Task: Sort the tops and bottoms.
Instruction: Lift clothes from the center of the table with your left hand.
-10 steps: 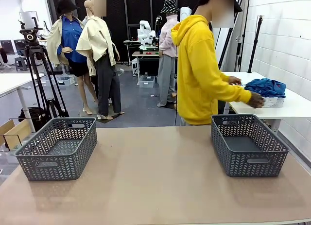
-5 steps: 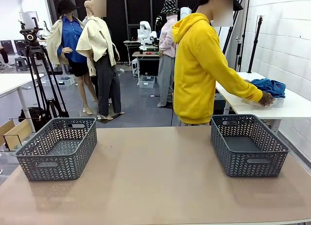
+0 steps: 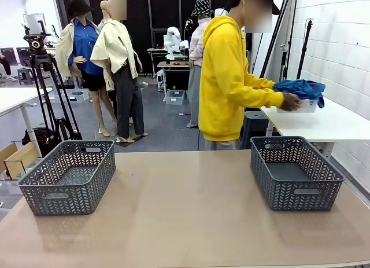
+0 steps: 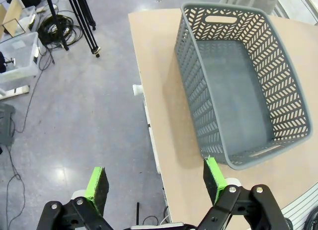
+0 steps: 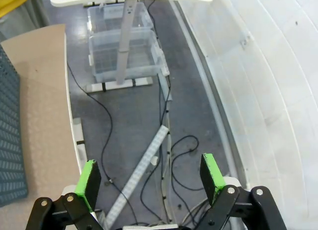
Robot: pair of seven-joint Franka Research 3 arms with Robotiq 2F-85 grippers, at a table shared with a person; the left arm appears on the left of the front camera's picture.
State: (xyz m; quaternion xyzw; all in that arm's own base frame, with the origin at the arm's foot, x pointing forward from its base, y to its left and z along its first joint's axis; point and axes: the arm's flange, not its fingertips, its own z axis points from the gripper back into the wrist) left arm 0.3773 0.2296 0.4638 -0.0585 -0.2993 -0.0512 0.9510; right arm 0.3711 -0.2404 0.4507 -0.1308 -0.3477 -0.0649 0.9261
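Blue clothing (image 3: 302, 87) lies heaped in a small white bin (image 3: 307, 106), and I cannot tell tops from bottoms in it. A person in a yellow hoodie (image 3: 222, 77) holds that bin in both hands above the white side table (image 3: 318, 123) at the far right. Two empty grey baskets stand on the tan table: the left basket (image 3: 69, 195) and the right basket (image 3: 295, 195). My left gripper (image 4: 155, 179) hangs open over the floor beside the left basket (image 4: 194, 96). My right gripper (image 5: 150, 178) is open too, off the table's right edge, with nothing between its fingers.
A camera tripod (image 3: 43, 77) stands beyond the table's left end, its legs (image 4: 82, 16) and cables on the floor. Clear plastic boxes (image 5: 124, 51) sit under the side table, with cables and a strip on the floor. The tan tabletop (image 3: 185, 210) lies bare between the baskets.
The person has lifted the white bin with the blue clothing off the side table and drawn it in toward the body. Neither gripper has changed.
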